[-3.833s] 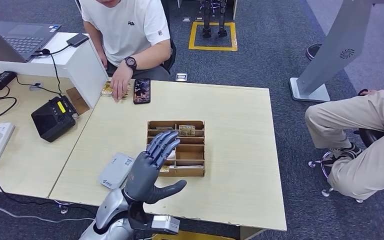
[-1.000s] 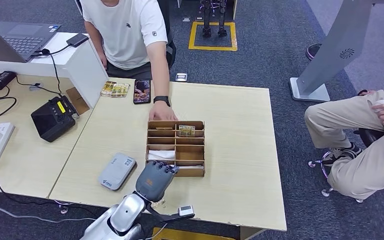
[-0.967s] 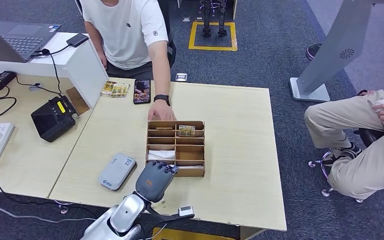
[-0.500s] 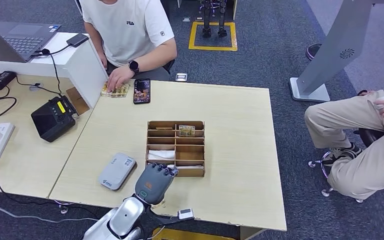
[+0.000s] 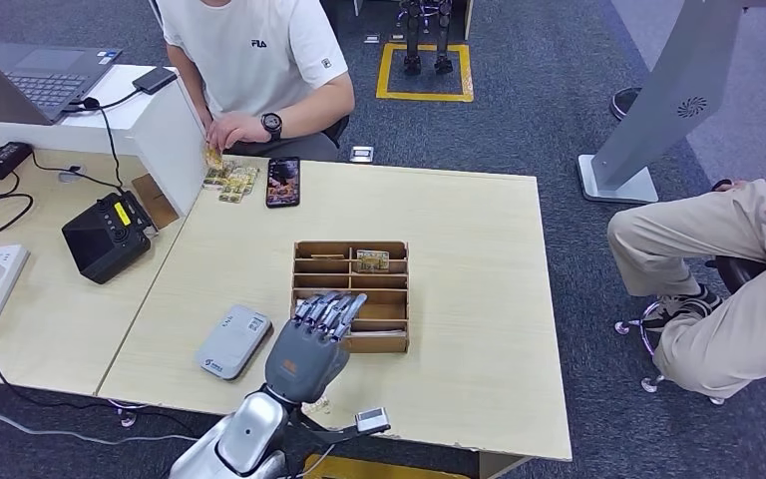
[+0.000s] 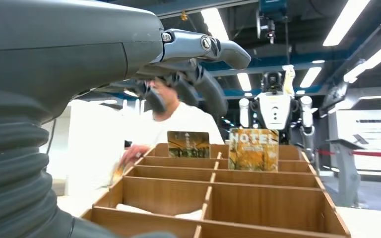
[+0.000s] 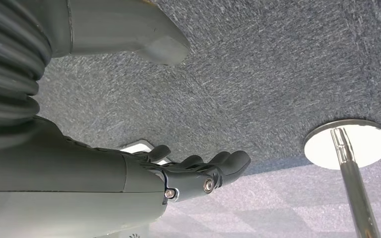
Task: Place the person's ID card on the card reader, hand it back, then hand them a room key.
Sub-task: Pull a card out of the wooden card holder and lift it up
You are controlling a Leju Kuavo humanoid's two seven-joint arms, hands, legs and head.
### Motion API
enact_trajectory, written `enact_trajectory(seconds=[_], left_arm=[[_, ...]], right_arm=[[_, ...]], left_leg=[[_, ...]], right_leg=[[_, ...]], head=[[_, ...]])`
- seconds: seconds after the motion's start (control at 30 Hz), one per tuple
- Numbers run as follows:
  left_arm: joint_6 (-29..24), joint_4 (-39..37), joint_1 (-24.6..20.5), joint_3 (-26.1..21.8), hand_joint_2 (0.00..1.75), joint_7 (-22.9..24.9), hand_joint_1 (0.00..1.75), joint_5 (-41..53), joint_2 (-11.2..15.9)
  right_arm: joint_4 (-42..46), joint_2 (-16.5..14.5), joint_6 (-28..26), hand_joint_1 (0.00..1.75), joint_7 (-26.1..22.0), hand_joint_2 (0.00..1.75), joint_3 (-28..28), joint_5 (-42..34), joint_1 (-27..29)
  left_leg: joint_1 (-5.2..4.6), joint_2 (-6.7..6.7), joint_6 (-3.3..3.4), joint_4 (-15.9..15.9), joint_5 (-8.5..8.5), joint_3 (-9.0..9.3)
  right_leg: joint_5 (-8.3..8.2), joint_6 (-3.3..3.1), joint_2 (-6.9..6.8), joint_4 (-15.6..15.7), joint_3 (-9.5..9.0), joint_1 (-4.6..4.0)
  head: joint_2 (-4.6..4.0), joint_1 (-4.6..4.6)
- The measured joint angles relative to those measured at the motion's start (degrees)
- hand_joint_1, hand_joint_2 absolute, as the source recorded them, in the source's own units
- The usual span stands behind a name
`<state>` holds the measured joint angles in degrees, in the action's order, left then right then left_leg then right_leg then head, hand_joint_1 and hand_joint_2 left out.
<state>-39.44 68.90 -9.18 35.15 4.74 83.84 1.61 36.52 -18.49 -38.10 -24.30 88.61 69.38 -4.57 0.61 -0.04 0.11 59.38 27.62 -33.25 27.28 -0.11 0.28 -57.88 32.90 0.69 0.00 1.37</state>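
At the near edge of the wooden organizer (image 5: 350, 295) on the table (image 5: 479, 299), the left robot hand (image 5: 311, 349) is held released, grasping nothing. The room key cards (image 6: 254, 149) stand upright in the far row; one should be pinched by its top edge. The right robot hand (image 7: 198, 176) hangs empty.

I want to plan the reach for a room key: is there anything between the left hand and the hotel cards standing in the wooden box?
Nothing visible blocks it. The left hand hovers over the near end of the wooden box; only low dividers lie before the hotel cards at the far row.
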Motion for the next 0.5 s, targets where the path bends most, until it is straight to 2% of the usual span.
enact_trajectory(seconds=[0.5], left_arm=[[-0.04,5.43,2.95,-4.54,1.75,2.28,0.00,1.41,0.03]], right_arm=[[-0.02,0.00,0.00,0.00,0.69,1.75,0.00,-0.93,0.03]], left_leg=[[0.00,0.00,0.00,0.00,0.00,0.00]], right_leg=[[0.00,0.00,0.00,0.00,0.00,0.00]], head=[[0.00,0.00]])
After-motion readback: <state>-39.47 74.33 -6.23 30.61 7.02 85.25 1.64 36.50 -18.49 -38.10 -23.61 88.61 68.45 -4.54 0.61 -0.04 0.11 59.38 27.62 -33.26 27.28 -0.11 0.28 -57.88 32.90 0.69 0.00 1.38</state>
